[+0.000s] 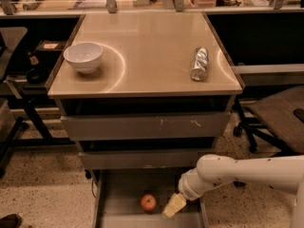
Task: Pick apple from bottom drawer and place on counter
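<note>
Since the apple (148,202) sits in the open bottom drawer (122,194), below and out past the tabletop's (156,42) front edge and roughly under its middle, I read the step in hand as the approach to grasp.

End effector (174,205) is low inside the drawer, just beside the apple on the side toward the tabletop's right edge. It looks apart from the apple, not touching. Can't tell if it's open or closed.

To do this well:
- Centre on the apple before closing. A side nudge likely rolls it across the drawer floor.
- Straddle the widest part and close gently.
- Lift straight up first. The closed drawers above overhang the back of the open one, so clear those before swinging in over the front edge.
- Place on the bare middle of the tabletop, between the bowl (83,56) near the left edge and the can (199,63) lying near the right edge.
- Set it down rather than dropping it, since it's round and will roll.
</note>
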